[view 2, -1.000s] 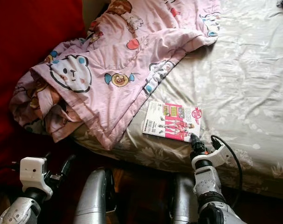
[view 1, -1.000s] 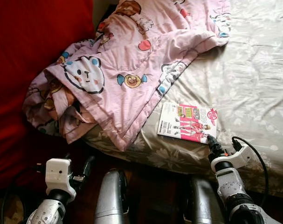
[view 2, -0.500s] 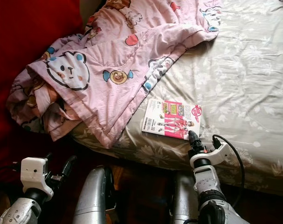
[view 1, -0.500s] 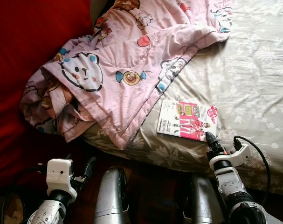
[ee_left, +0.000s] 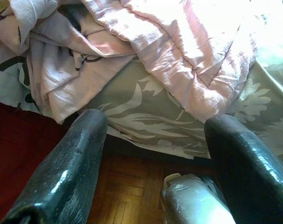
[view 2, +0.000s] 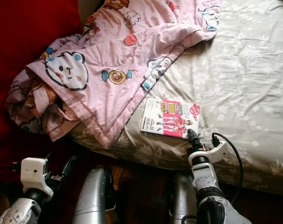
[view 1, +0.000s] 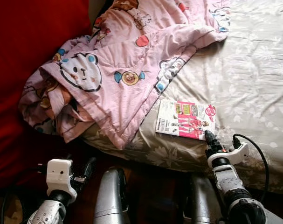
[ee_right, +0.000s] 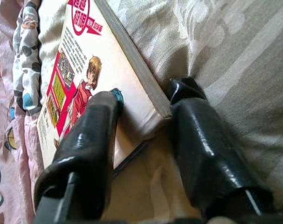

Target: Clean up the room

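- The comic book [view 1: 185,120] is lying flat on the bed [view 1: 253,79], near its front edge, just beside the pink quilt [view 1: 127,60].
- The right gripper [ee_right: 146,105] is straddling the book's near corner, fingers partly open: one finger [ee_right: 92,135] resting on the cover, the other against the sheet beside the edge. Nothing is clamped yet.
- Recommended: wedge the outer finger beneath the corner before closing, avoiding pinching the sheet.
- The left gripper [ee_left: 153,154] is hanging idle, wide open and empty, by the bed's front edge.

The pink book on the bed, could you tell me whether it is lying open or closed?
Closed: the book lies flat on the floral sheet, cover up, with the right gripper at its near corner.
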{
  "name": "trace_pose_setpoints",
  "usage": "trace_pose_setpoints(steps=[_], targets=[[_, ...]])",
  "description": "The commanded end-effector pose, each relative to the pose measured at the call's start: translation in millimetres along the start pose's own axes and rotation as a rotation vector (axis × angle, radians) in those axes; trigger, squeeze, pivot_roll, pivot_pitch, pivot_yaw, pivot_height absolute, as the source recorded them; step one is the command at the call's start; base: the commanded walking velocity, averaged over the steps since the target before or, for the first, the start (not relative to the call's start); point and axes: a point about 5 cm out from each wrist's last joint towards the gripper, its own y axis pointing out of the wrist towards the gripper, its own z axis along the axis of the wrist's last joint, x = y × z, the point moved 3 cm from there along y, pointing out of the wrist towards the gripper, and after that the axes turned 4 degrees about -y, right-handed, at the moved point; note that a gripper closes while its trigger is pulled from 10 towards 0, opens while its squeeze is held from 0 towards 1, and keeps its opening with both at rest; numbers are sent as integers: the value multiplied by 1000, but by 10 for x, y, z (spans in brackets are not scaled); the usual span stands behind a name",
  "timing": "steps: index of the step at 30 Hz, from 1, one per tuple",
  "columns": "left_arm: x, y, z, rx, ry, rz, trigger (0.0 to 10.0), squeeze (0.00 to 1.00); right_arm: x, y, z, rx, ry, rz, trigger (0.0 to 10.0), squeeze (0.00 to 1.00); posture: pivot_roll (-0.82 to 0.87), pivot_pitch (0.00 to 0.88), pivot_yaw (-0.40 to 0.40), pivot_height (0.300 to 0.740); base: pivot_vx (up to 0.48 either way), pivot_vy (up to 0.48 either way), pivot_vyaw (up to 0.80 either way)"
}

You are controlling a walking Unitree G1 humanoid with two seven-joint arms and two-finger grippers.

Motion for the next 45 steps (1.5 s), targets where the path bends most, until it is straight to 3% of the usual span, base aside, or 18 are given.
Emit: trace_pose_setpoints(steps=[1, 14, 22, 29, 37, 41, 45], targets=[[-27, -38, -60, -35, 22, 9, 10000, 0, -25, -12, -182, -49, 31, 4, 0, 0, 184, 319, 127, 564, 0, 0, 0], [-1, 50, -73, -27, 27, 5, 10000, 0, 81, -102, -288, -58, 36, -26, 0, 0, 164, 293, 115, 564, 0, 0, 0], [6, 162, -83, -14, 30, 10, 10000, 0, 130, -153, -297, 4, 67, -43, 0, 0, 139, 260, 103, 564, 0, 0, 0], [21, 276, -93, 9, 36, 12, 10000, 0, 51, -140, -280, 41, -48, -13, 0, 0, 109, 216, 77, 564, 0, 0, 0], [51, 441, -72, 53, 16, 35, 10000, 0, -256, -36, -28, 188, -163, 71, 0, 0, 64, 163, 42, 564, 0, 0, 0], [58, 473, -71, 60, 13, 39, 10000, 0, -334, -27, -13, 198, -218, 91, 0, 0, 53, 156, 36, 564, 0, 0, 0], [66, 544, -68, 82, -5, 60, 10000, 0, -536, -29, -116, 155, -414, 171, 0, 0, 24, 144, 11, 564, 0, 0, 0]])
